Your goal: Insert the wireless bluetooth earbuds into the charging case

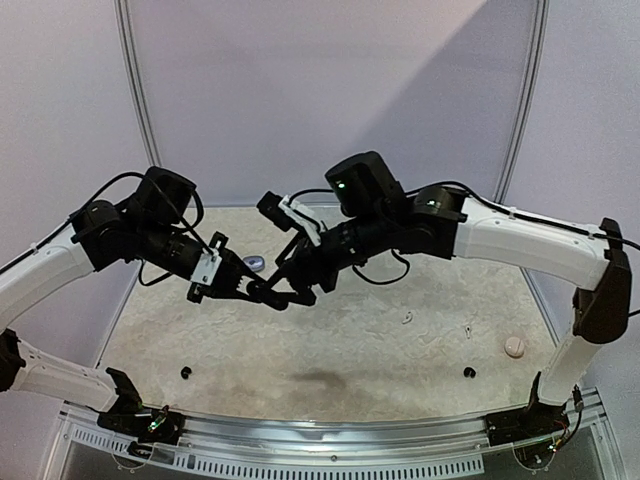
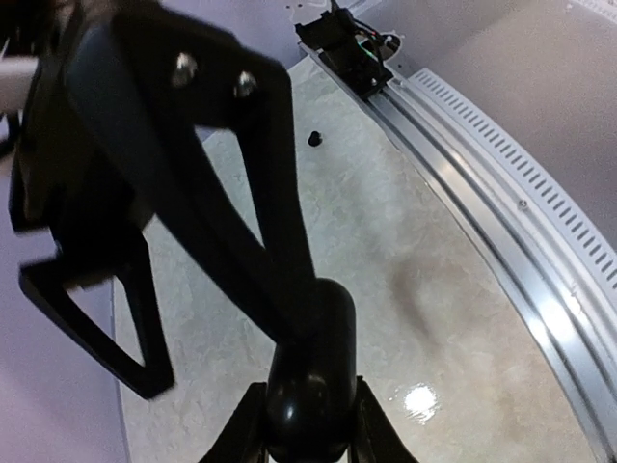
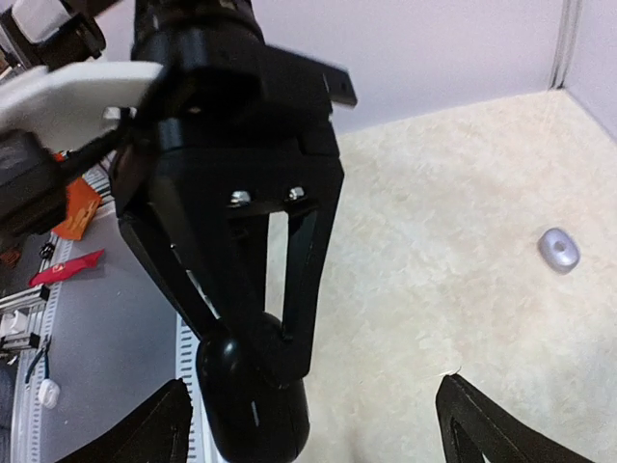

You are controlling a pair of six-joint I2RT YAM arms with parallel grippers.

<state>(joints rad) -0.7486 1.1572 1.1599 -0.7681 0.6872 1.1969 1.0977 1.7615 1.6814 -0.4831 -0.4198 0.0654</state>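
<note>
Both arms meet in mid-air above the speckled beige counter (image 1: pixel 350 350).

Left tool (image 2: pixel 308 439): closed down on the glossy black rounded plastic charging case (image 2: pixel 308 386), one finger on each side, with the case lifted clear of the counter.

Right tool (image 3: pixel 313 429): spread wide and gripping nothing. In its own wrist view the fingers stand either side of the case and apart from it. In the left wrist view one finger runs down to the top of the case; whether it touches, cannot tell.

Judgement: the case is held aloft so that the second arm can reach it, either to take it over or to work the lid. No open lid shows, only a faint seam. Neither tool holds a bud, so insertion is not begun.

Count:
- black charging case: 1, in the air.
- tiny white earbud (image 1: pixel 406 319) and second white earbud (image 1: pixel 468 331): 2, lying on the counter right of centre, well apart from the case.
- grey oval piece (image 3: pixel 558 249): 1, far side. Bud or small case, cannot tell.
- pale round disc (image 1: pixel 514 346): 1, near the right edge.
- small black stud (image 1: pixel 185 372) and matching black stud (image 1: pixel 469 372): 2, near the front. Buds or fixtures, cannot tell.
</note>
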